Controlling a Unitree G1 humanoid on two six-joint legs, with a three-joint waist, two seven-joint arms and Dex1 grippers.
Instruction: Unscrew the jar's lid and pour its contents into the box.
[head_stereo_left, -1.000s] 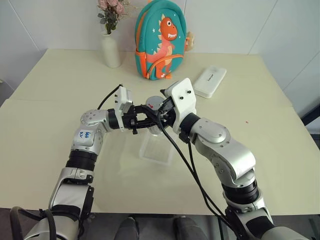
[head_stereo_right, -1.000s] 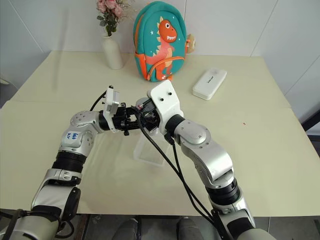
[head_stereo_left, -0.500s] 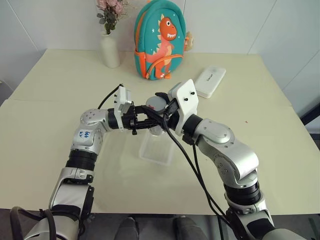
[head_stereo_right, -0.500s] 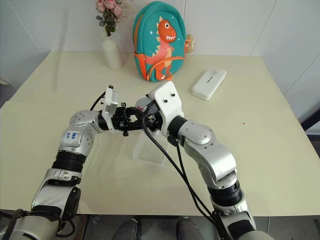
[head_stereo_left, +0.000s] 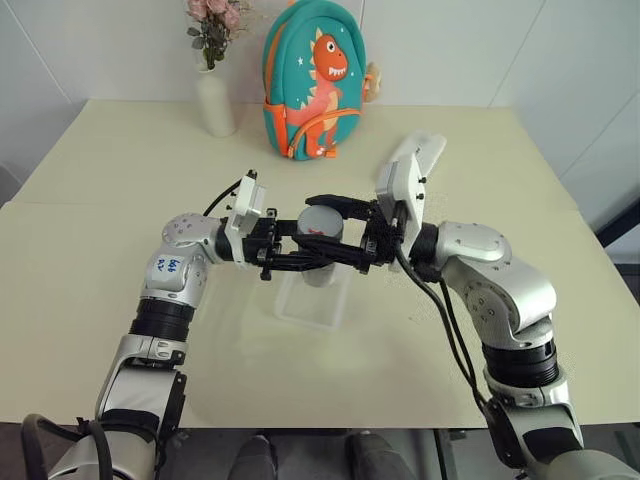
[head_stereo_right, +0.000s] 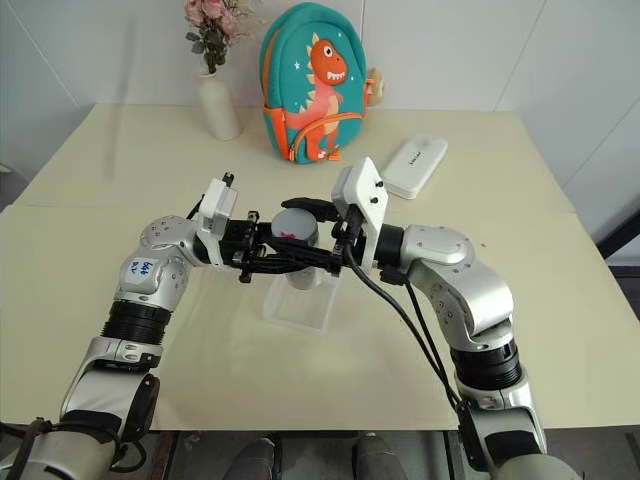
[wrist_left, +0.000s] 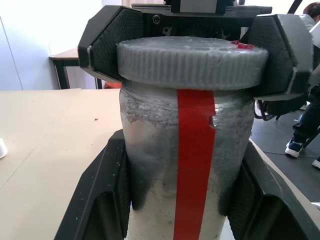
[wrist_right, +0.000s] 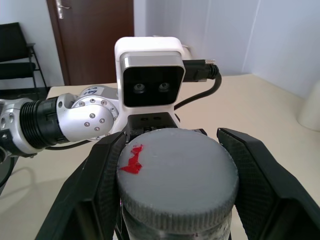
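- The jar (head_stereo_left: 320, 262) is held upright in the air over the middle of the table (head_stereo_left: 90, 290), directly above the box (head_stereo_left: 312, 300), which rests on the tabletop.
- The lid (head_stereo_left: 322, 219) sits on the jar's mouth, grey and ribbed at its edge, with a small red mark on top; a red strip runs down the jar's side in the left wrist view.
- The left arm reaches in from the left with its elbow bent and its forearm level, the wrist turned so that the left gripper (head_stereo_left: 300, 258) points to the right.
- The left gripper is clenched on the jar's body, one finger on each side below the lid.
- The right arm comes in from the right, its elbow out to the side, and its forearm points left toward the jar.
- The right gripper (head_stereo_left: 335, 222) is clamped on the lid, its two black fingers (wrist_right: 107, 175) pressed against opposite sides of the rim.
- The two grippers face each other across the jar.
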